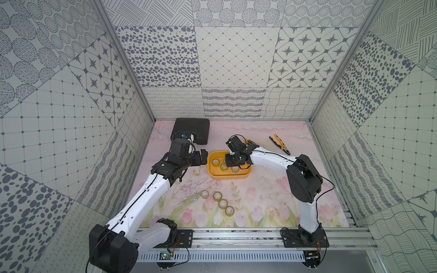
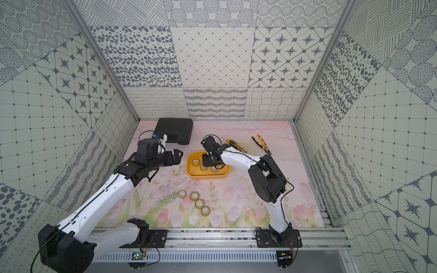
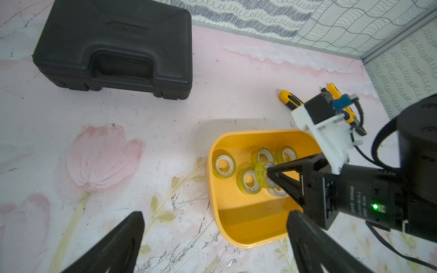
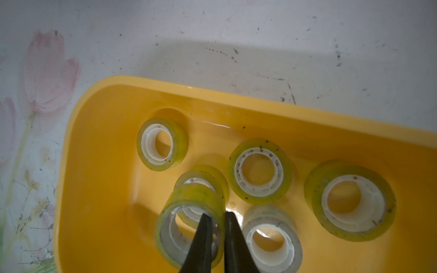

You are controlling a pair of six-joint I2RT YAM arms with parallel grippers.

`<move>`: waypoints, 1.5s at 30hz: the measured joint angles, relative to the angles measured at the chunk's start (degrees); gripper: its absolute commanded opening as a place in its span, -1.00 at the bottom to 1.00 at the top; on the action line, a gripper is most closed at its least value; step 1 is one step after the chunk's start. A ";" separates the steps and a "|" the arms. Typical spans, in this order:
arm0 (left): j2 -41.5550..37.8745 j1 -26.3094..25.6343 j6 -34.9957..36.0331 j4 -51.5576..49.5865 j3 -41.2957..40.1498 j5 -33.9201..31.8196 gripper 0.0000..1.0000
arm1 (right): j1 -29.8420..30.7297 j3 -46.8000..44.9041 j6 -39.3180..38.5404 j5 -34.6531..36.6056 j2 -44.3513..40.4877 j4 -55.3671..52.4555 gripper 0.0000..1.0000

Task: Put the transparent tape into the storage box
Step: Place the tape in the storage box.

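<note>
My right fingers point(image 4: 203, 236) pinch a tape roll point(image 4: 194, 195) by its wall over the tub point(image 4: 236, 93); my left fingers point(image 3: 125, 236) stand spread. Dropped here, it may strike the rolls beneath point(image 4: 208, 172) and bounce out.

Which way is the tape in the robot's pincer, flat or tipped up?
Tipped on edge: the right pincer pinches the transparent tape by its wall, hole facing sideways.

My storage box point(image 4: 307, 125) is smooth, glossy yellow-orange plastic. The transparent tape point(image 4: 260, 144) rolls are shiny yellowish film on white ribbed plastic cores. My black case point(image 3: 113, 35), far left, is matt grained plastic. The printed tabletop point(image 3: 165, 113) looks matt and scuffed.
</note>
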 measured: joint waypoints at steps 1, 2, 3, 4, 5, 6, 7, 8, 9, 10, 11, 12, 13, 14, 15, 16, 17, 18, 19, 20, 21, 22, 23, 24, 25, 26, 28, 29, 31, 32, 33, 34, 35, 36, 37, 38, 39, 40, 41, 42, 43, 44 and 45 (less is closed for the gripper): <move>-0.04 0.00 -0.02 0.04 0.00 0.17 0.99 | 0.00 1.07 -0.02 0.11 0.79 -0.09 -1.00; -0.13 0.00 -0.07 0.07 -0.04 0.42 0.99 | 0.00 2.16 -0.04 0.24 1.55 0.07 -1.00; -0.22 0.00 -0.13 0.31 -0.28 0.57 0.99 | 0.00 3.26 -0.02 0.33 2.49 0.48 -1.00; -0.35 0.00 -0.13 0.46 -0.61 0.79 0.99 | 0.00 4.13 -0.02 0.46 3.37 0.90 -1.00; -0.39 0.00 -0.13 0.42 -0.81 0.81 0.99 | -0.07 4.74 0.00 0.63 4.11 1.20 -1.00; -0.39 0.00 -0.13 0.17 -0.81 0.79 0.99 | -0.07 5.20 0.00 1.03 4.94 1.44 -1.00; -0.35 0.00 -0.15 0.04 -0.72 0.74 0.99 | -0.07 5.57 0.02 1.42 5.77 1.60 -1.00; -0.33 0.00 -0.15 -0.07 -0.55 0.74 0.99 | -0.07 5.77 0.02 1.70 6.54 1.86 -1.00; -0.33 0.00 -0.17 -0.09 -0.37 0.81 0.98 | -0.07 5.99 0.04 1.95 7.43 2.12 -1.00; -0.37 0.00 -0.17 0.04 -0.31 0.94 0.99 | -0.07 6.54 0.22 2.10 8.20 2.58 -0.93; -0.44 0.00 -0.17 0.11 -0.33 1.09 0.99 | -0.11 7.37 0.24 2.08 8.63 2.86 -0.79; -0.52 0.00 -0.17 0.22 -0.44 1.27 0.99 | -0.17 8.07 0.48 2.05 9.05 3.13 -0.58; -0.57 0.00 -0.17 0.17 -0.48 1.31 0.98 | -0.15 8.15 0.98 1.95 9.18 3.28 -0.42; -0.59 0.00 -0.17 0.15 -0.46 1.33 0.99 | -0.13 8.00 1.14 1.92 9.25 3.13 -0.33; -0.61 0.00 -0.15 0.04 -0.37 1.33 0.99 | -0.09 7.45 1.42 1.95 9.25 3.23 -0.25; -0.66 0.00 -0.15 -0.02 -0.28 1.36 0.99 | -0.02 6.56 1.75 2.05 9.20 3.87 -0.22; -0.68 0.00 -0.15 -0.02 -0.26 1.40 0.99 | 0.07 5.68 1.73 2.08 9.14 4.24 -0.20; -0.76 0.00 -0.15 -0.02 -0.26 1.42 0.99 | 0.09 4.48 1.86 2.12 9.05 4.44 -0.18; -0.85 0.00 -0.15 -0.02 -0.26 1.49 0.99 | 0.15 3.69 1.97 2.21 8.63 5.14 -0.16; -0.90 0.00 -0.15 -0.02 -0.26 1.51 0.99 | 0.20 3.32 1.97 2.27 8.04 5.31 -0.15; -0.92 0.00 -0.15 -0.02 -0.26 1.53 0.99 | 0.22 2.60 1.97 2.27 7.13 5.31 -0.14; -0.92 0.00 -0.15 -0.02 -0.26 1.55 0.99 | 0.24 1.66 1.97 2.47 6.05 5.25 -0.13; -0.92 0.00 -0.15 -0.02 -0.26 1.62 0.99 | 0.24 0.90 1.97 2.54 5.16 5.20 -0.13; -0.92 0.00 -0.15 -0.02 -0.26 1.77 0.98 | 0.24 -0.07 1.95 2.64 4.00 5.07 -0.12; -0.92 0.00 -0.15 -0.02 -0.26 1.84 0.98 | 0.24 -1.03 1.97 2.62 2.62 4.92 -0.11; -0.92 0.00 -0.15 -0.02 -0.26 1.90 0.99 | 0.24 -1.97 1.95 2.51 1.25 4.85 -0.11; -0.92 0.00 -0.13 -0.04 -0.26 1.92 0.99 | 0.24 -4.04 1.88 2.03 -2.36 4.76 -0.10; -0.92 0.00 -0.13 -0.04 -0.26 1.92 0.99 | 0.24 -4.72 1.77 1.70 -4.04 4.72 -0.09; -0.92 0.00 -0.11 -0.15 -0.26 1.92 0.99 | 0.28 -5.62 1.57 1.46 -7.87 4.72 -0.09; -0.92 0.00 -0.11 -0.17 -0.26 1.92 0.99 | 0.28 -6.03 1.49 1.42 -9.62 4.90 -0.09; -0.90 0.00 -0.09 -0.20 -0.26 1.92 0.98 | 0.35 -6.78 1.49 1.42 -11.74 5.11 -0.09; -0.83 0.00 -0.09 -0.17 -0.26 1.92 0.99 | 0.46 -7.87 1.49 1.46 -13.97 5.44 -0.09; -0.74 0.00 -0.07 -0.17 -0.26 1.92 0.98 | 0.63 -9.18 1.46 1.57 -16.11 5.68 -0.08; -0.57 0.00 0.00 -0.17 -0.26 1.95 0.99 | 0.87 -10.84 1.49 1.68 -18.49 5.79 -0.08; -0.33 0.00 0.02 -0.17 -0.26 2.03 0.99 | 1.14 -12.61 1.46 1.79 -20.63 6.23 -0.08; -0.02 0.00 0.04 -0.17 -0.26 2.34 0.99 | 1.38 -14.64 1.44 1.95 -22.86 6.49 -0.08; 0.28 0.00 0.02 -0.17 -0.26 2.62 0.99 | 1.60 -16.61 1.46 2.10 -24.79 6.62 -0.08; 0.55 0.00 0.04 -0.17 -0.24 2.91 0.99 | 1.70 -18.23 1.46 2.21 -26.21 6.67 -0.08; 0.85 0.00 0.02 -0.13 -0.24 3.28 0.99 | 1.92 -19.93 1.49 2.27 -27.56 6.78 -0.08; 1.16 0.00 0.02 -0.11 -0.24 3.67 0.98 | 2.21 -21.62 1.51 2.29 -28.68 6.91 -0.08; 1.49 0.00 0.02 0.00 -0.24 3.98 0.99 | 2.40 -23.10 1.51 2.27 -29.57 6.95 -0.08; 1.84 0.00 0.02 0.09 -0.24 4.17 0.99 | 2.67 -24.70 1.51 2.23 -30.47 6.99 -0.08; 2.21 0.00 0.02 0.11 -0.24 4.31 0.99 | 2.86 -26.14 1.53 2.23 -31.15 6.97 -0.08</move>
